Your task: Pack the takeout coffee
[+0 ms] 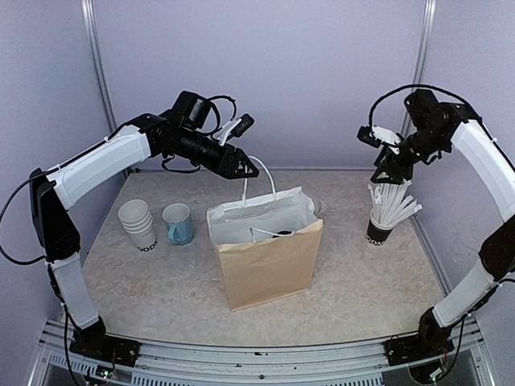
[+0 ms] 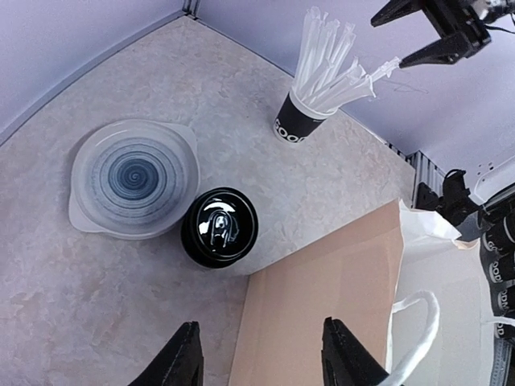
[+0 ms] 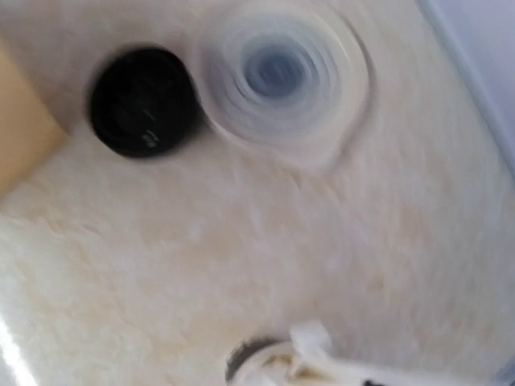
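Takeout coffee (image 2: pixel 219 227) lid-only behind bag (image 2: pixel 322 297)

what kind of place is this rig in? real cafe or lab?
Probably a lab test cell staged as a takeout counter, not a real cafe: plain walls box in one table, holding a paper bag, a stack of white cups and a black cup of straws.

Pale lilac walls (image 1: pixel 306 80) enclose a beige marbled table (image 1: pixel 362 281) (metal rail (image 1: pixel 257 354) along its near edge).

Marbled table (image 1: pixel 370 281): cup stack (image 1: pixel 138 223); blue mug (image 1: pixel 178 223); paper bag (image 1: pixel 269 269) (upright, open); straw cup (image 1: pixel 376 232); swirl plate (image 2: pixel 133 177) beside lidded coffee (image 2: pixel 219 227).
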Action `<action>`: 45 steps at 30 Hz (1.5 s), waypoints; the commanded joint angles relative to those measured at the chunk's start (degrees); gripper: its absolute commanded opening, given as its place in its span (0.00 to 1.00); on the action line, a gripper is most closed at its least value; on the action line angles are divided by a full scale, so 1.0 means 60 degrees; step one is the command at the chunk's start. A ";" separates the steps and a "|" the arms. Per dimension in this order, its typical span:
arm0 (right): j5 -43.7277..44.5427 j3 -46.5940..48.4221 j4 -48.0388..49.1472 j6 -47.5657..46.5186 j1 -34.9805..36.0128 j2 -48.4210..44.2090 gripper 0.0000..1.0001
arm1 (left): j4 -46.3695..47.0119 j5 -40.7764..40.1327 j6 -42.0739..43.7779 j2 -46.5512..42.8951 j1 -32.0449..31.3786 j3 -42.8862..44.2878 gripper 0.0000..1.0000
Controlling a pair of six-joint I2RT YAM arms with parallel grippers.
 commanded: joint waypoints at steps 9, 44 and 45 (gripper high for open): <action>-0.0811 -0.2927 0.4363 0.2935 -0.2091 -0.1529 0.37 | 0.2180 -0.2393 0.0252 -0.2663 -0.0075 -0.2096 0.62; 0.0444 -0.2601 0.5208 0.4224 -0.2085 0.0423 0.25 | 0.3219 -0.3181 -0.1144 -0.3873 -0.0319 -0.3866 0.60; 0.0412 -0.2581 0.5193 0.4244 -0.2090 0.0450 0.23 | 0.3184 -0.3181 -0.1155 -0.3866 -0.0333 -0.3851 0.59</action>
